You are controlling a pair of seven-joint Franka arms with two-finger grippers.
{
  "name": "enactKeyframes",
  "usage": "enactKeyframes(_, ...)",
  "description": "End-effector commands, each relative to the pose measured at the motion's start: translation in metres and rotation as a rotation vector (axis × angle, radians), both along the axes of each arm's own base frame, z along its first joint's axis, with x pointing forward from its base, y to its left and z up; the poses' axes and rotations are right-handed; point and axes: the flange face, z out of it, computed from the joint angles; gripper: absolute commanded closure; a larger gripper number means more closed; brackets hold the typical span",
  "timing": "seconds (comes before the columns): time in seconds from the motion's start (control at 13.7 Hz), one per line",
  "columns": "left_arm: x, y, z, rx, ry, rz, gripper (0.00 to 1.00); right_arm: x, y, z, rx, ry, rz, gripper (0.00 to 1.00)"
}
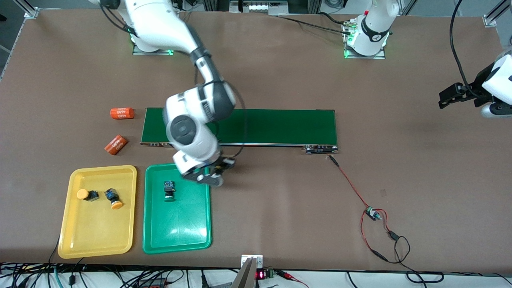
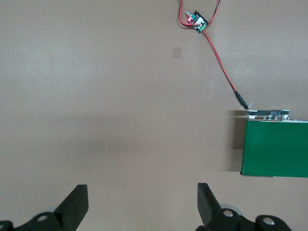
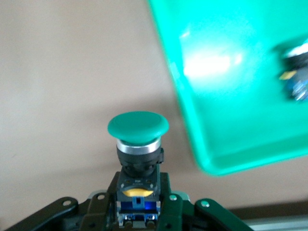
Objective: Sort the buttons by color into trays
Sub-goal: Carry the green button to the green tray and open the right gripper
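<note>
One green button was pinched in your right gripper over the green tray's corner, while your left gripper waited, jaws spread.

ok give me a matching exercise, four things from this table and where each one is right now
Things:
1. held green button
2. other green button
3. two yellow buttons
4. left gripper

Places or states:
A. in the yellow tray
B. open over bare table, waiting
C. lying in the green tray
D. clamped in the right gripper, beside the green tray's corner

Pairs: 1-D, 2-C, 3-A, 4-B
</note>
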Motion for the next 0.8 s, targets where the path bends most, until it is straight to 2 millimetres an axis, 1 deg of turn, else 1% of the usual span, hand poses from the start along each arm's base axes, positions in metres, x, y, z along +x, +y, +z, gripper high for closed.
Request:
enactKeyframes(0.0, 0.000, -0.001, 0.006, -0.021, 0.002, -0.020, 0.00, 0.025, -0.042, -0.007, 0.022, -0.010, 0.052, 1.00)
enactKeyframes(0.07, 0.000, -0.001, 0.006, -0.021, 0.002, -0.018, 0.00, 0.031, -0.056, -0.010, 0.018, -0.015, 0.070, 1.00)
enactKeyframes(0.15, 0.000, -0.001, 0.006, -0.021, 0.002, -0.018, 0.00, 0.035, -0.064, -0.017, 0.011, -0.017, 0.093, 1.00)
enactKeyframes(0.22, 0.000, -0.001, 0.006, -0.021, 0.002, -0.020, 0.00, 0.040, -0.077, -0.026, 0.000, -0.021, 0.122, 1.00)
enactKeyframes(0.29, 0.000, -0.001, 0.006, -0.021, 0.002, -0.020, 0.00, 0.044, -0.090, -0.043, -0.011, -0.014, 0.189, 1.00)
enactKeyframes(0.37, 0.000, -0.001, 0.006, -0.021, 0.002, -0.020, 0.00, 0.044, -0.093, -0.062, -0.009, 0.004, 0.241, 1.00)
enactKeyframes(0.44, 0.000, -0.001, 0.007, -0.019, -0.001, -0.022, 0.00, 0.041, -0.083, -0.077, -0.005, 0.004, 0.267, 1.00)
enactKeyframes(0.51, 0.002, -0.002, 0.003, -0.022, 0.005, -0.023, 0.00, 0.041, -0.082, -0.084, -0.009, -0.002, 0.270, 1.00)
enactKeyframes(0.59, 0.002, -0.003, 0.004, -0.020, 0.003, -0.026, 0.00, 0.040, -0.081, -0.094, -0.016, -0.001, 0.280, 1.00)
enactKeyframes(0.73, 0.002, -0.002, 0.004, -0.020, 0.003, -0.025, 0.00, 0.042, -0.084, -0.106, -0.022, -0.006, 0.307, 1.00)
